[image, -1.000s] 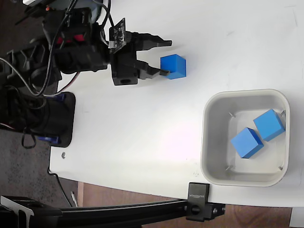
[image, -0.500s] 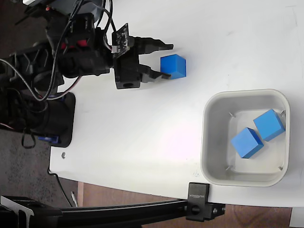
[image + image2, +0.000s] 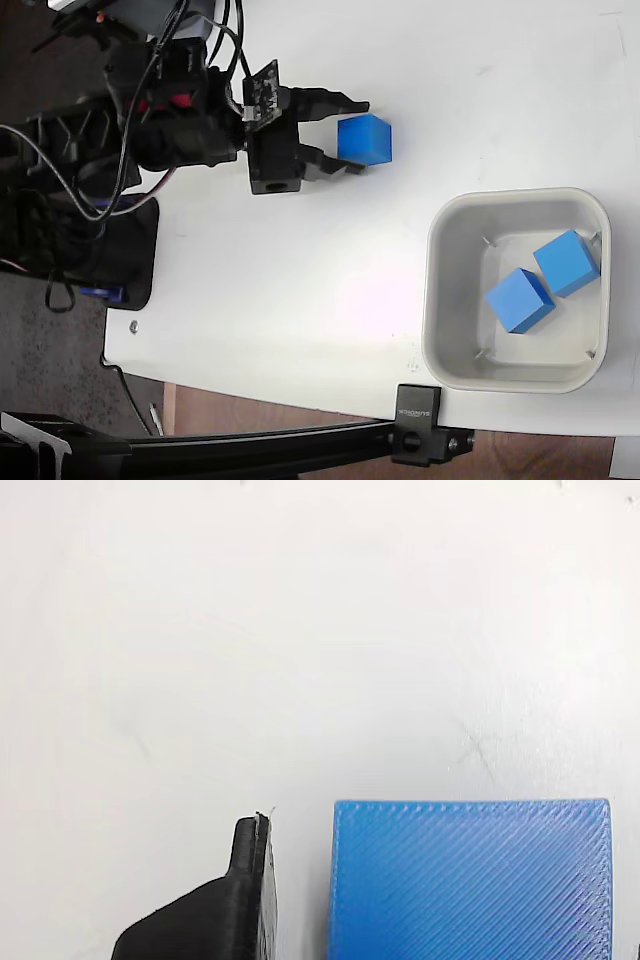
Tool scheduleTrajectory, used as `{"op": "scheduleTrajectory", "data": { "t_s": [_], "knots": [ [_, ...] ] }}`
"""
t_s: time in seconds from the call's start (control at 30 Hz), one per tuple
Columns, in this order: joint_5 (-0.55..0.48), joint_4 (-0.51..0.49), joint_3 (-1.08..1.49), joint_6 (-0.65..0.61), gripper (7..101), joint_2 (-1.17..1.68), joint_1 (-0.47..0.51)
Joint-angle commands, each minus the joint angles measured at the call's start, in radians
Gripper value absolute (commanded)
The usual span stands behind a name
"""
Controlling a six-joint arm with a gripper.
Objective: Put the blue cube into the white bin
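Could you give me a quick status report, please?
Gripper open, straddling the blue cube on the table. Two cubes already in the white bin. Path clear.

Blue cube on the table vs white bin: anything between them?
Nothing. The fixed view shows only bare white table between the blue cube and the white bin.

text: none legible | clamp [image 3: 418,412]: white marking, too small to read

The arm [image 3: 170,130] is black and blocky, with red patches, loops of black and white cable [image 3: 130,170], a small dark circuit board [image 3: 262,92] with white marks, and a black two-fingered end effector [image 3: 340,135] with tapered fingers.
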Motion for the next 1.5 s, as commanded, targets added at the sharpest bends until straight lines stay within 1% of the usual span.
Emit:
{"op": "scheduleTrajectory", "data": {
  "t_s": [0.03, 0.07, 0.13, 0.2, 0.43, 0.47, 0.57, 0.73, 0.8, 0.87, 0.93, 0.97, 1.1, 1.17, 1.27, 1.4, 1.5],
  "knots": [
    [-0.014, -0.028, -0.014, 0.003, 100.3, 0.020, 0.005],
    [-0.012, -0.026, -0.014, 0.002, 100.0, 0.021, 0.005],
    [-0.003, -0.025, -0.014, 0.000, 95.7, 0.023, 0.005],
    [0.009, -0.020, -0.015, -0.003, 84.7, 0.023, 0.003],
    [0.043, -0.018, -0.014, -0.015, 54.0, 0.026, -0.002],
    [0.043, -0.017, -0.014, -0.015, 51.1, 0.028, -0.002],
    [0.049, -0.015, -0.015, -0.015, 46.8, 0.031, 0.000],
    [0.052, -0.008, -0.017, -0.020, 42.7, 0.049, 0.000],
    [0.052, 0.037, -0.043, -0.040, 42.5, 0.075, 0.005],
    [0.043, 0.110, -0.097, -0.075, 42.5, 0.107, 0.026],
    [-0.002, 0.178, -0.170, -0.117, 42.5, 0.126, 0.075],
    [-0.040, 0.202, -0.207, -0.140, 42.7, 0.127, 0.112],
    [-0.164, 0.272, -0.354, -0.241, 42.7, 0.103, 0.259],
    [-0.218, 0.282, -0.430, -0.276, 42.7, 0.066, 0.322],
    [-0.279, 0.268, -0.525, -0.314, 42.7, -0.003, 0.399],
    [-0.350, 0.267, -0.661, -0.350, 43.0, -0.103, 0.472],
    [-0.403, 0.291, -0.808, -0.367, 46.5, -0.225, 0.517]
  ]
}}
